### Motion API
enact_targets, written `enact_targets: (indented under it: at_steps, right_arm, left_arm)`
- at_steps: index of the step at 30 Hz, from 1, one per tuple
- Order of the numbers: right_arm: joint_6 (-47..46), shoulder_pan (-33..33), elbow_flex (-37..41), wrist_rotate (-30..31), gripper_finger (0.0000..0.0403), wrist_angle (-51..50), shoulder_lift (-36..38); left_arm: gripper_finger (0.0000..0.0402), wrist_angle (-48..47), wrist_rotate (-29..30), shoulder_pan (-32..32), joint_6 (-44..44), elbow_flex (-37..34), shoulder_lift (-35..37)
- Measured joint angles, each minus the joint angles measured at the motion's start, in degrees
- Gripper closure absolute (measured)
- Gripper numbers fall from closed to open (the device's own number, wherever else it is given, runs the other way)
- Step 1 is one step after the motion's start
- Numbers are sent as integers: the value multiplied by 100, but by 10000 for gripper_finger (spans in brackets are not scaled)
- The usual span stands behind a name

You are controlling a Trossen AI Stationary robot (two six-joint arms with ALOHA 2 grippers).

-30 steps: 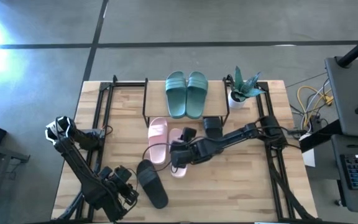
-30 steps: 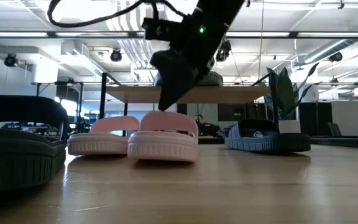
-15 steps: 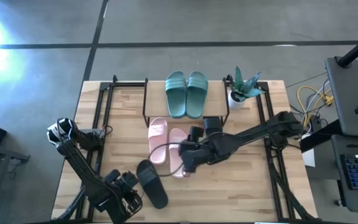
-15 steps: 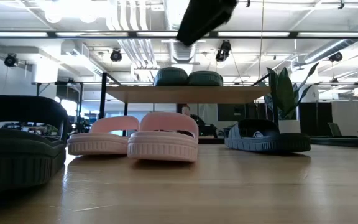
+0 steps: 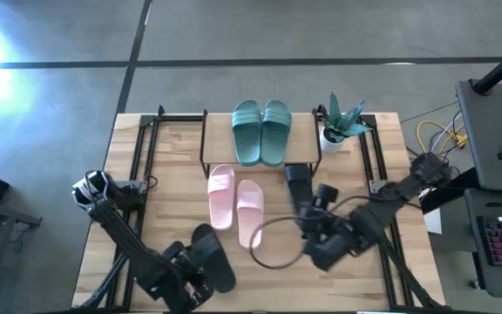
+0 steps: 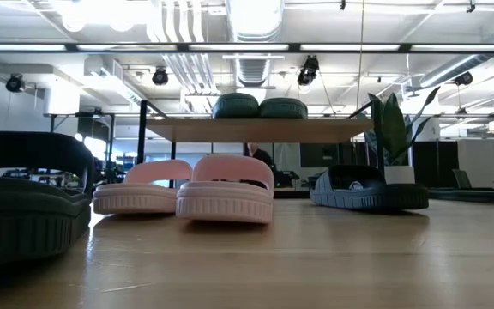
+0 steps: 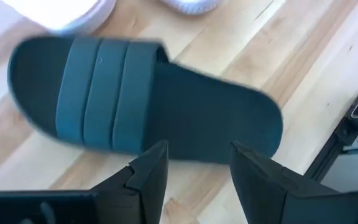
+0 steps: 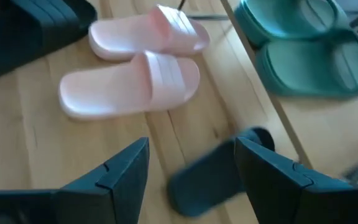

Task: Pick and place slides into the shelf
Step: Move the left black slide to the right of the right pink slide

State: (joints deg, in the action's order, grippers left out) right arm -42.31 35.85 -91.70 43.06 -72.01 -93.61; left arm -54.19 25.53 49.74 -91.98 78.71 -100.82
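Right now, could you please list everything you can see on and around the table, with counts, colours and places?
teal-green slides: two, side by side on top of the shelf.
shelf: one, light wooden board on black legs, at the table's far middle.
pale pink slides: two, side by side on the table in front of the shelf.
black slide: one, on the table right of the pink pair.
second black slide: one, near the front edge, left of centre.
potted plant: one, green in a white pot, right of the shelf.
table: one, light wood.
left tool: open, hovering at the second black slide.
right tool: open, above the table right of centre.
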Motion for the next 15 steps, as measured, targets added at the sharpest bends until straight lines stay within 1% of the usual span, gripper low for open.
enact_targets:
  at_steps: [3,6,9,10,12,15]
  right_arm:
    - [-739,406,0,75,175,-593,42]
    - [-1623,825,9,71,175,-1250,45]
    - [-2555,1233,24,72,175,-1788,25]
    - [-2809,1369,53,74,175,-1818,23]
    - [-3109,1582,132,115,175,-1792,25]
    - [-3536,1823,242,160,175,-1799,9]
  left_arm:
    - [247,-157,-2,-188,582,321,-159]
    - [247,-539,-5,-323,1098,863,-461]
    - [247,-1336,1,-346,1179,1586,-848]
    - [247,-1641,1,-340,1177,1849,-1003]
    - [247,-2209,-13,-297,1155,2353,-1312]
    - [247,-2738,-23,-225,1145,3046,-1744]
